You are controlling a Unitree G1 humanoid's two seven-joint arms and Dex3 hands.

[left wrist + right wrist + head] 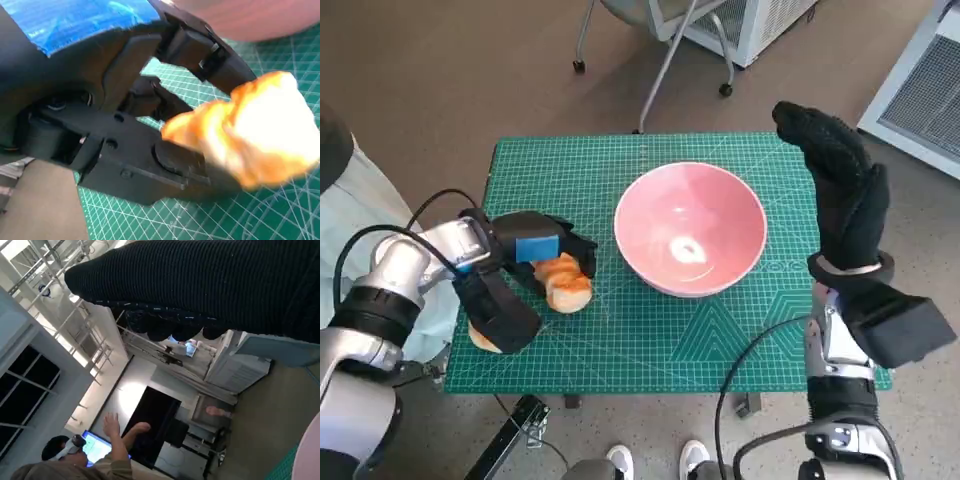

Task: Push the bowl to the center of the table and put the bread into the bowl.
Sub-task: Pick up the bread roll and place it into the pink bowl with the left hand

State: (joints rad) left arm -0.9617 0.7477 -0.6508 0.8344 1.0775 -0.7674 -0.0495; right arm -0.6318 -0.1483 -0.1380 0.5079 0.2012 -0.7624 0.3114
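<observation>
A pink bowl stands a little right of the middle of the green mat; its rim shows in the left wrist view. The bread, a golden-brown roll, lies on the mat left of the bowl. My left hand reaches over it, and in the left wrist view its black fingers close around the bread. My right hand, in the black glove, is raised upright beside the bowl's right side, fingers straight and holding nothing.
A second bread piece peeks out under my left forearm at the mat's left edge. A wheeled chair base stands beyond the table. White units are at the far right. A person sits in the right wrist view.
</observation>
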